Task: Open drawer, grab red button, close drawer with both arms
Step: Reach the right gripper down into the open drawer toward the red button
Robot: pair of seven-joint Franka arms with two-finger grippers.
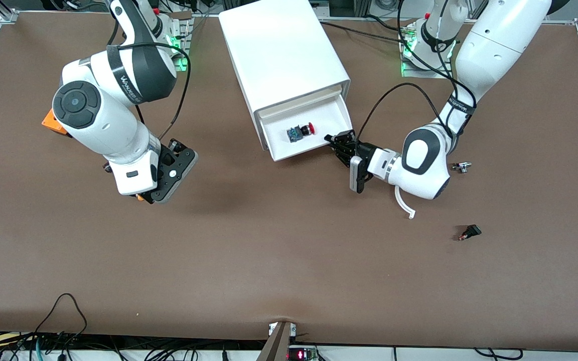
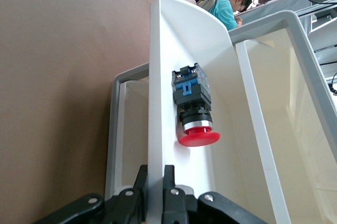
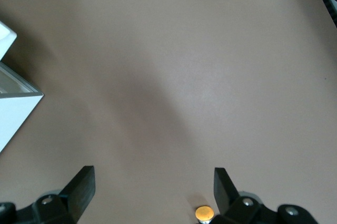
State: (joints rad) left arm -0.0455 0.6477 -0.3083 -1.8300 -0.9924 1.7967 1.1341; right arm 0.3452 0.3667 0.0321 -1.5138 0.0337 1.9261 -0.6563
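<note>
The right gripper hung over bare table toward the right arm's end, well apart from the cabinet; in the right wrist view its fingers stood wide apart with nothing between them. A small orange-capped part lay on the table just beside one fingertip. An orange block showed partly hidden by the right arm, near that end of the table.

The cabinet stood at the middle of the table, near the robots' bases. Its top drawer was pulled out toward the front camera. The button lay on its side on the drawer floor, red cap pointing toward the left arm's end, apart from the drawer walls; the left wrist view showed its dark blue-black body and red cap plainly.

The left gripper was at the drawer's corner toward the left arm's end. In the left wrist view its fingers stood narrow, closed on the front wall of the drawer, one finger on each face.

Two small parts lay on the table toward the left arm's end: a metal piece beside the left arm's elbow, and a dark piece nearer the front camera.
</note>
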